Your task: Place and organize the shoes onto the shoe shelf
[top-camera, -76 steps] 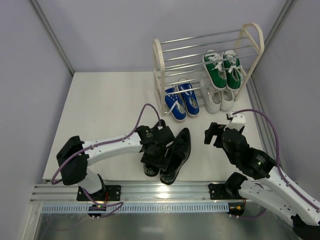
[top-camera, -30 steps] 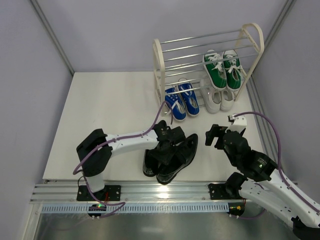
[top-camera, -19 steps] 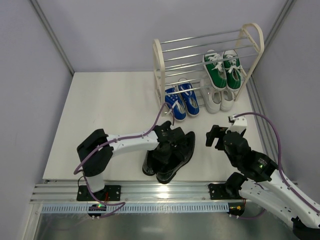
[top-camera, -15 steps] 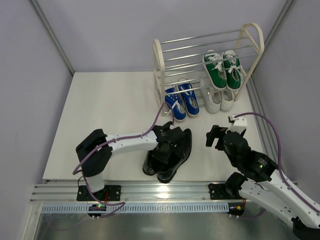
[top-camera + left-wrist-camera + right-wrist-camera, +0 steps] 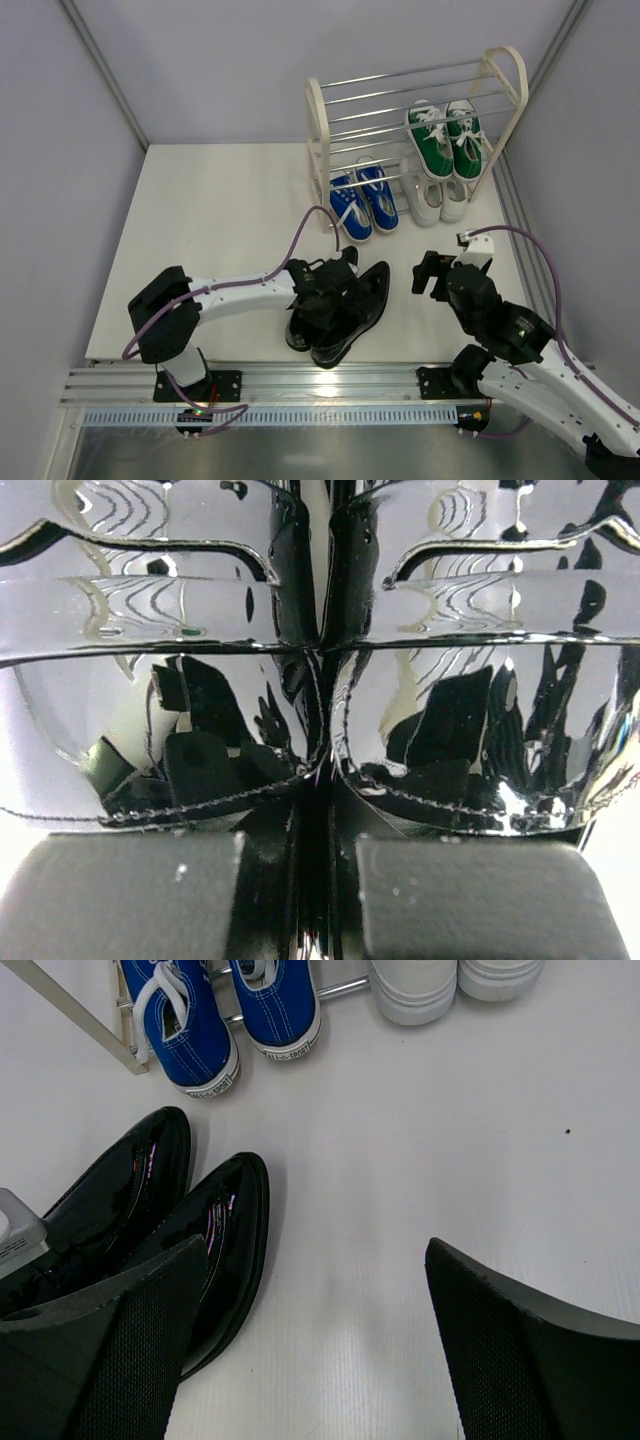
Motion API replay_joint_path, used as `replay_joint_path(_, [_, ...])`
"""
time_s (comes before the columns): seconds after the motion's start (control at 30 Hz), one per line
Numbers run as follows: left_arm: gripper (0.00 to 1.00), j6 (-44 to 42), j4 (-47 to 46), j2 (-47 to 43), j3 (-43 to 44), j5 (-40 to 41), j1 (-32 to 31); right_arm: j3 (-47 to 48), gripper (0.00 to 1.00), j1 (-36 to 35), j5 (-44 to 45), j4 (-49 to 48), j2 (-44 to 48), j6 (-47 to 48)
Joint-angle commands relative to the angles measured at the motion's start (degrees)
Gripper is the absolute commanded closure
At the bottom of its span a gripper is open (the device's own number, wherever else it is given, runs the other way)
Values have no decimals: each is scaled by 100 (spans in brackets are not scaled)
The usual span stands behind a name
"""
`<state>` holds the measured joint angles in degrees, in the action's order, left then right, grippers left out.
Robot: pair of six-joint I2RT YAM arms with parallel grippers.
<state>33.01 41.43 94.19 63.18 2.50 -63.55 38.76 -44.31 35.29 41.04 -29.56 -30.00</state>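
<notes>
A pair of glossy black shoes [image 5: 352, 302] lies side by side on the table near the front edge, toes pointing toward the shoe shelf [image 5: 318, 130]. My left gripper [image 5: 322, 300] is shut on the shoes' two inner edges, pinched together between its fingers [image 5: 120, 900]; in the left wrist view the black shoes [image 5: 450, 710] fill the frame above the left gripper [image 5: 320, 880]. My right gripper [image 5: 432, 272] hangs open to their right, apart from them. The right wrist view shows the black shoes [image 5: 215, 1230] left of the open right gripper [image 5: 315, 1350].
Green sneakers [image 5: 445, 140] sit on the shelf's right side, white sneakers [image 5: 435, 195] below them, blue sneakers [image 5: 362, 202] low on the left. The right wrist view shows the blue sneakers [image 5: 230, 1010], the white sneakers [image 5: 420, 985] and a shelf leg [image 5: 70, 1010].
My left gripper has shut on the black shoes' inner edges. The pair drew together and shifted slightly, and the left arm's elbow swung left. The right arm has not moved.
</notes>
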Motion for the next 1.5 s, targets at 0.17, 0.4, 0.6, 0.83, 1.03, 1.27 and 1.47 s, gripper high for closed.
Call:
replay_joint_path(0.17, [100, 618, -127, -770, 246, 1304, -395, 70, 10, -25, 118, -17, 20, -59])
replay_joint_path(0.4, [100, 1093, 750, -1070, 1054, 1569, -456, 175, 10, -33, 320, 202, 187, -68])
replay_joint_path(0.6, [100, 1076, 1174, -964, 1985, 1806, -465, 377, 10, -25, 523, 396, 372, -50])
replay_joint_path(0.83, [100, 751, 1438, -87, 3699, 1658, -159, 580, 10, -25, 602, 528, 513, -15])
replay_joint_path(1.03, [100, 601, 1438, 827, 4729, 955, 299, 694, 10, -25, 602, 589, 583, 55])
replay_joint_path(1.27, [100, 365, 2026, 1716, 6354, 1252, 774, 712, 10, -25, 593, 599, 627, 135])
replay_joint_path(1.47, [100, 12, 1870, 1989, 7121, 1498, 791, 712, 10, -33, 549, 616, 645, 161])
